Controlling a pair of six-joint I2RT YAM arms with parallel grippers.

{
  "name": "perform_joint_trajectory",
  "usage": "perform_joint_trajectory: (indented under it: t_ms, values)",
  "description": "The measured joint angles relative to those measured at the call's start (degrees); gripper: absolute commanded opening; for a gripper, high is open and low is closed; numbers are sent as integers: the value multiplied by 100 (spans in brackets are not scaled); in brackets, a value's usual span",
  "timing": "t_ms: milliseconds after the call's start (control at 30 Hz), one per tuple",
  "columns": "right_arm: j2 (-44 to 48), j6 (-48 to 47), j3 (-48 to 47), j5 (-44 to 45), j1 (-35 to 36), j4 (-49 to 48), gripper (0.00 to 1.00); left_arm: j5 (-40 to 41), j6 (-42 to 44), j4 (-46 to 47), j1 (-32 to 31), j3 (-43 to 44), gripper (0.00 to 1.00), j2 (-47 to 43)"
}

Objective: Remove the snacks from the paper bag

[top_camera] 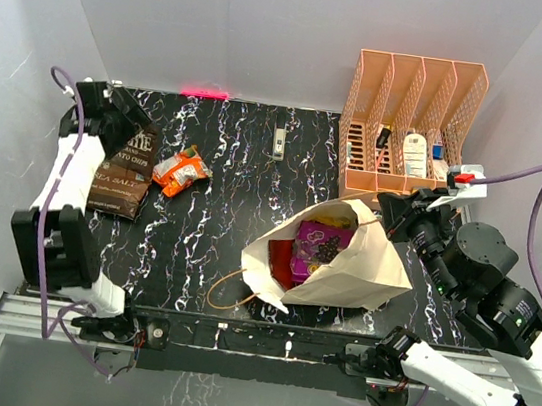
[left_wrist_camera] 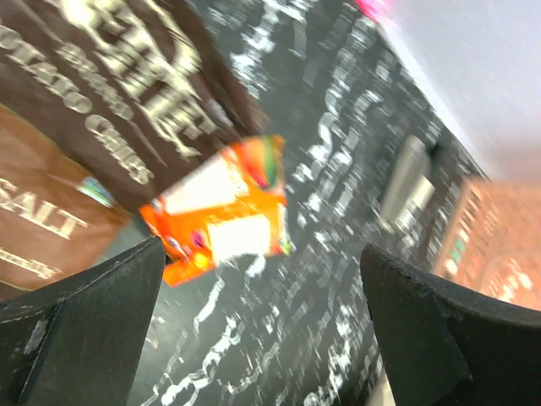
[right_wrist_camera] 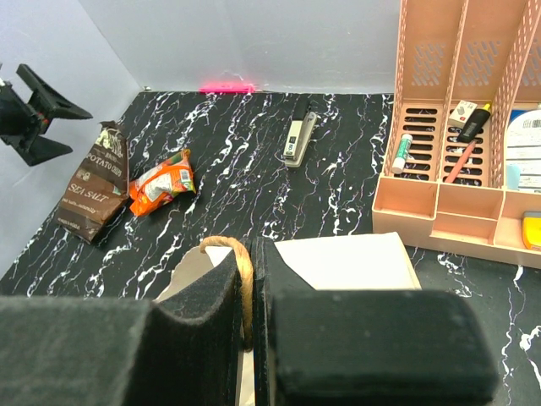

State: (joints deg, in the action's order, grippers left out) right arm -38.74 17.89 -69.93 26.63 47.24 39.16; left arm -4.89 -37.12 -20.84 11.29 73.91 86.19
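Observation:
The tan paper bag (top_camera: 363,266) lies on its side at centre right, mouth to the left, with a purple packet (top_camera: 322,242) and a red one (top_camera: 281,260) showing inside. My right gripper (top_camera: 388,207) is shut on the bag's brown cord handle (right_wrist_camera: 243,279) at its upper edge. A dark brown chip packet (top_camera: 124,172) and an orange packet (top_camera: 182,170) lie on the table at the left. My left gripper (top_camera: 132,126) is open and empty above the brown packet; its view shows the orange packet (left_wrist_camera: 224,211) between the fingers.
A peach mesh file organiser (top_camera: 407,131) holding small bottles and pens stands at back right, just behind the bag. A small grey stapler-like object (top_camera: 278,143) lies at the back centre. White walls enclose the black marbled table (top_camera: 219,216).

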Motion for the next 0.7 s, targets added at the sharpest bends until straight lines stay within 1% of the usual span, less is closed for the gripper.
perform_joint_trajectory:
  t_ms: [100, 200, 267, 433, 600, 700]
  values:
    - [-4, -4, -4, 0, 0, 2, 8, -1027, 15, 302, -83, -719, 96, -907]
    - [-7, -24, -4, 0, 0, 7, 8, -1685, 138, 450, -361, -1182, 96, -1631]
    - [-7, -39, -4, 2, 0, 7, 8, -1902, 210, 424, -627, -1327, 96, -1930]
    - [2, -79, -4, 46, 0, 17, 8, -2140, 70, 509, -1576, -1818, 94, -2627]
    - [39, -90, -4, 81, 0, 188, 8, -2050, -535, 955, -2927, -2378, 93, -3534]
    - [92, -81, -4, 107, 0, 407, 8, -1899, -710, 1137, -3661, -2522, 92, -3792]
